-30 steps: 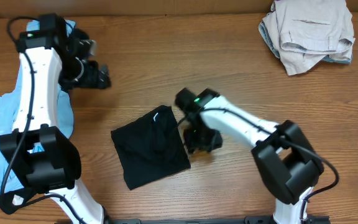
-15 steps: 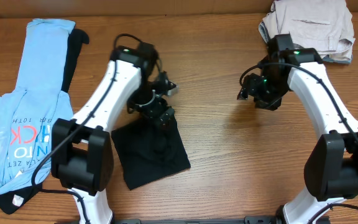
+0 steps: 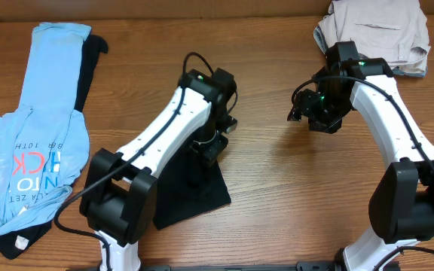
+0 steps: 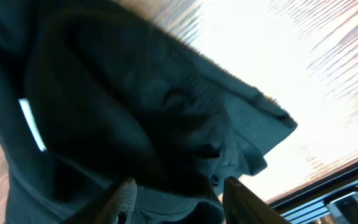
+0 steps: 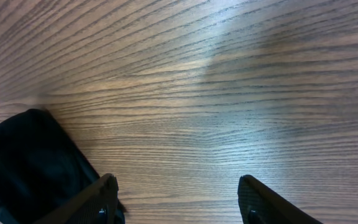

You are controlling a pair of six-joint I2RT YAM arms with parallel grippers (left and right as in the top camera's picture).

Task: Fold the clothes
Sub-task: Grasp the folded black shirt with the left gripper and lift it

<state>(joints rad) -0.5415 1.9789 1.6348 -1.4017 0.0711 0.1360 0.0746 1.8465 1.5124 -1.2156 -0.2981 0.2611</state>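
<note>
The black shirt (image 3: 194, 192) lies folded into a small square at the table's middle front. My left gripper (image 3: 213, 147) is above its far right corner. In the left wrist view the fingers (image 4: 124, 198) stand apart with a bunched fold of the black shirt (image 4: 135, 106) between them, so the left gripper (image 4: 178, 202) is open. My right gripper (image 3: 315, 113) hovers open and empty above bare wood to the right. In the right wrist view the right gripper (image 5: 176, 202) sees the shirt's edge (image 5: 23, 162) at lower left. The light blue T-shirt (image 3: 29, 128) with red-and-white lettering lies at the far left.
A heap of beige clothes (image 3: 375, 38) sits at the back right corner. Another dark garment (image 3: 90, 56) sticks out from under the blue T-shirt. Bare wood lies between the black shirt and the beige heap.
My left arm has swung from the far left across to the black shirt's far right corner. My right arm left the shirt, rose to the back right, and has since held still.
</note>
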